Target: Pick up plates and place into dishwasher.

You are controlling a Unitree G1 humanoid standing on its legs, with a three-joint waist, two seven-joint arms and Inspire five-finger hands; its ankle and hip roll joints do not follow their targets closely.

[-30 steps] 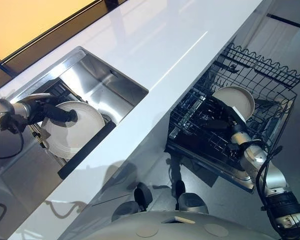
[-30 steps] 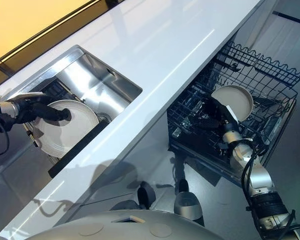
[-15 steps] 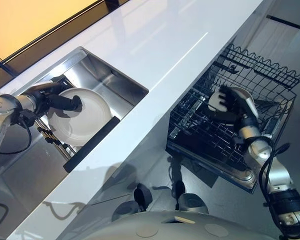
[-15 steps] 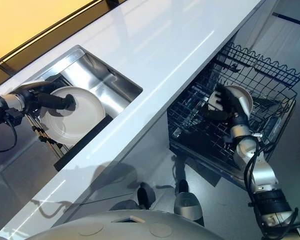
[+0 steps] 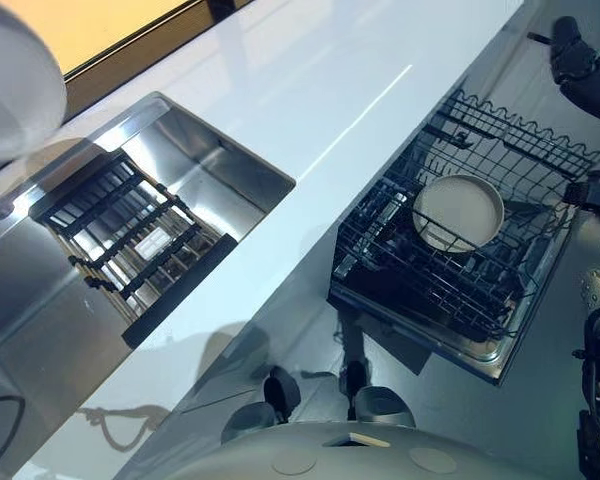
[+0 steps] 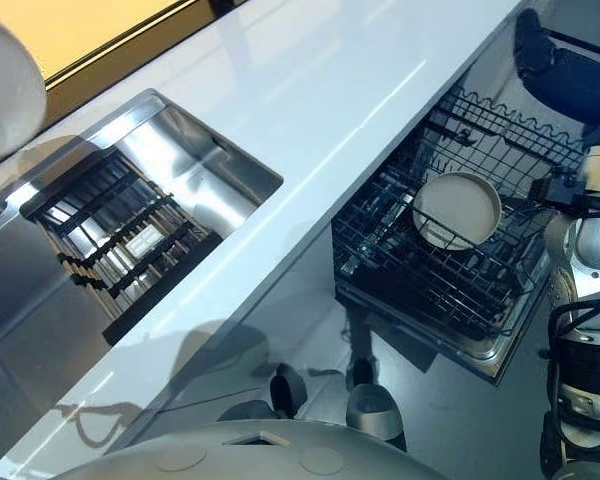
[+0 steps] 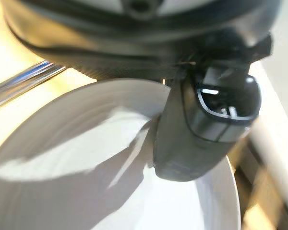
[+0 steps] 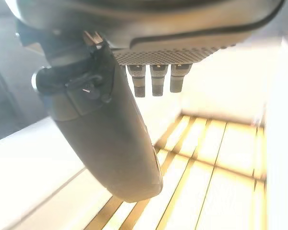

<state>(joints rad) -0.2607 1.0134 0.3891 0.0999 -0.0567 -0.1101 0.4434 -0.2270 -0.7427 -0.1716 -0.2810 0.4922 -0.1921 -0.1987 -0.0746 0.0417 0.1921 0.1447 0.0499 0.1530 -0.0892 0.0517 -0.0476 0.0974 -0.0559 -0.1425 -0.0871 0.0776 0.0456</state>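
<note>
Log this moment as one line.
left hand: grips white plate | right hand: clear of dishwasher rack | second plate: in rack

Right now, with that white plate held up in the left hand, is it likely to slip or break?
Probably slippery: the plate looks smooth and glossy, and the left hand pinches it near the rim. Likely stiff: it shows no sag, held by one edge. It looks ceramic, so a drop would probably break it.
</note>
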